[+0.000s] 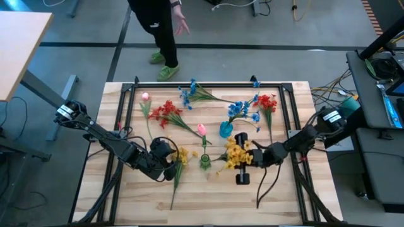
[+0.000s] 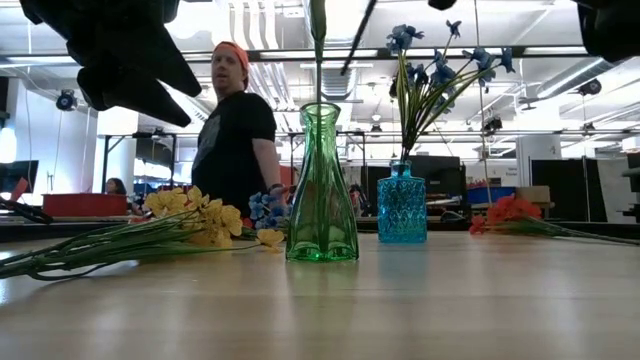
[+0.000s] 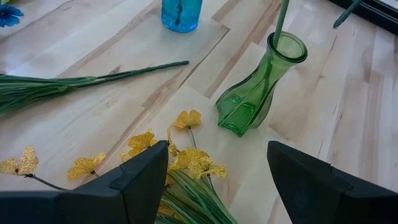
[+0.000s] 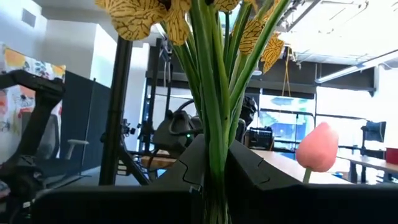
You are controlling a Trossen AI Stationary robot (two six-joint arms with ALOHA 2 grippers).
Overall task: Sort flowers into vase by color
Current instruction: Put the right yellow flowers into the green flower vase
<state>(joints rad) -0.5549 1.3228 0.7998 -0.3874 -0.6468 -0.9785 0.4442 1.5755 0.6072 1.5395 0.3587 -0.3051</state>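
Note:
My right gripper point(image 1: 240, 157) is right of the green vase point(image 1: 205, 161) and shut on a yellow sprig point(image 1: 235, 150). My left gripper point(image 3: 217, 155) is open and hovers over another yellow sprig point(image 3: 186, 163) that lies flat on the table, left of the green vase point(image 3: 261, 93). That vase stands upright with a pink bud point(image 1: 202, 130) in it. The blue vase point(image 1: 225, 130) holds blue sprigs point(image 1: 238, 108). Red sprigs point(image 1: 165, 112) point(image 1: 266, 101), a blue sprig point(image 1: 189, 92) and a pink bud point(image 1: 145, 96) lie flat farther back. My right gripper pinches the yellow sprig's bundle of green stems point(image 4: 214, 134) between its two fingers point(image 4: 186, 165), below the blooms. The fingers come in level from the table's right, across the stems. The sprig stands upright and lifted, blooms point(image 4: 146, 15) above the fingers.
A person point(image 1: 161, 28) stands beyond the table's far edge. A long green stem point(image 3: 93, 81) lies on the wood between my left gripper and the blue vase point(image 3: 181, 12). A dark frame rims the table point(image 1: 189, 202), with bare wood toward its near edge.

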